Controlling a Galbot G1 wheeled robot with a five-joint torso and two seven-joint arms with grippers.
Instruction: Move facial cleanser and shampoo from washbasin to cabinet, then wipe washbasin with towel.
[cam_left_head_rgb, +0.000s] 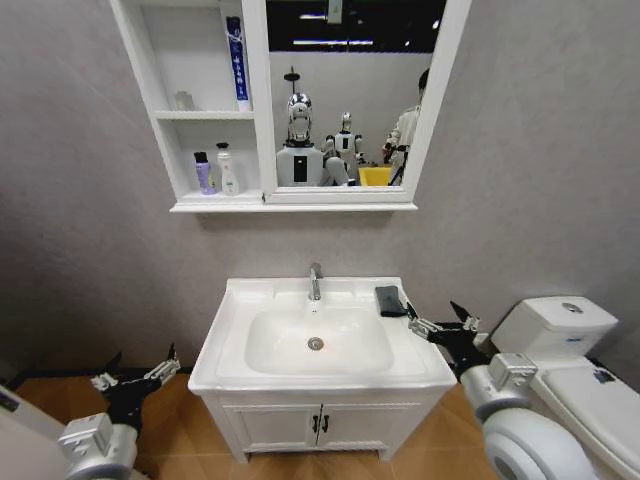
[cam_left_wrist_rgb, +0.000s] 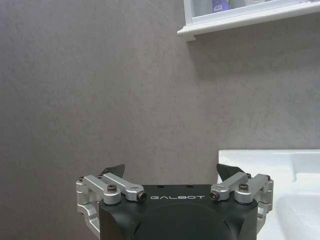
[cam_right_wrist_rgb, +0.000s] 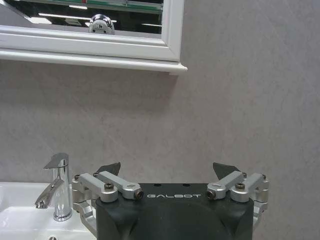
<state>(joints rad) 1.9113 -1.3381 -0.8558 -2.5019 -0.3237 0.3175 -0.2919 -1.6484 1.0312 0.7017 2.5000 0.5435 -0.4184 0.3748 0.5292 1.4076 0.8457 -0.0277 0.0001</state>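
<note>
From the head view we see the white rectangular ceramic washbasin (cam_left_head_rgb: 265, 305) with its chrome tap (cam_left_head_rgb: 315, 281), and the small dark grey folded towel (cam_left_head_rgb: 390, 300) lying on its rim right of the tap. On the tall white cabinet's (cam_left_head_rgb: 163, 150) lower shelf stand a purple bottle (cam_left_head_rgb: 204, 173) and a white bottle (cam_left_head_rgb: 227, 169), side by side. Our left gripper (cam_left_head_rgb: 135, 377) hangs low beside the basin, our right gripper (cam_left_head_rgb: 442, 322) just beside the towel.

The left wrist view adds that the left gripper's (cam_left_wrist_rgb: 170, 172) jaws stand wide and empty, facing the grey wall (cam_left_wrist_rgb: 100, 90).

The right wrist view shows the right gripper (cam_right_wrist_rgb: 167, 170) equally wide, with nothing between its jaws.
</note>
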